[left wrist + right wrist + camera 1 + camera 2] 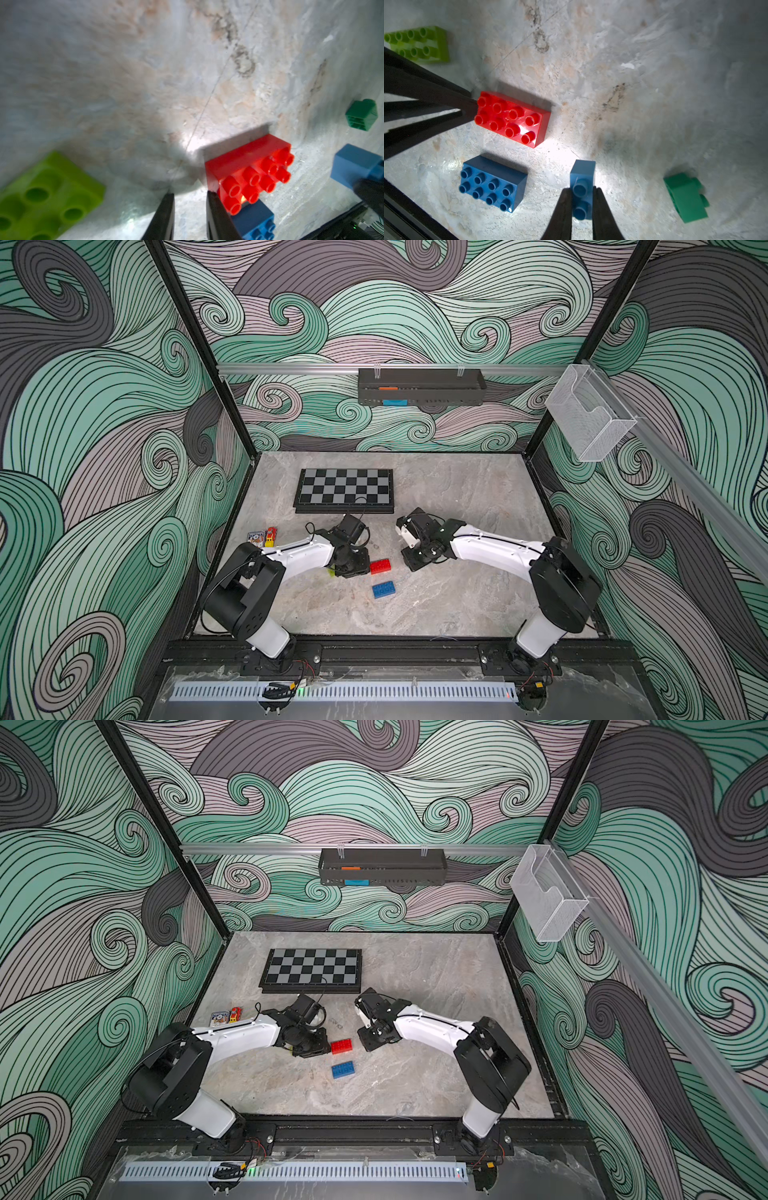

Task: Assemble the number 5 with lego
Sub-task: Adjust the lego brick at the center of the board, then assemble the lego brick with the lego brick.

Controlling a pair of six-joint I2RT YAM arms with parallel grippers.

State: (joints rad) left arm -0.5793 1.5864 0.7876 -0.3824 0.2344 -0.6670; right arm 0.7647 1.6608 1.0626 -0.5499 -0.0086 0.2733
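Nearest my base, the dark-blue brick (383,589) lies on the table (457,605). Beyond it my right gripper (582,189) clamps the light-blue brick (582,174); my left gripper (189,193) stands slightly parted, empty, one fingertip (214,207) against the red brick (380,566).

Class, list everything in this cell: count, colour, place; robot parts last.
red brick: one, red, mid-table
dark-blue brick: one, dark blue, in front of red brick
lime brick: one, lime, left of red brick
light-blue brick: one, light blue, gripped, right of centre
dark-green brick: one, dark green, table, apart
board: one, black-and-grey checks, back of table
toy car: one, red and yellow, table's left edge
card: one, multicoloured, beside toy car
tray: one, black, back rail, with orange piece and cyan piece
holder: one, clear, right rail
table: one, grey marble, cell floor
left end effector: one, black, slightly open, at red brick's end
right end effector: one, black, shut on light-blue brick
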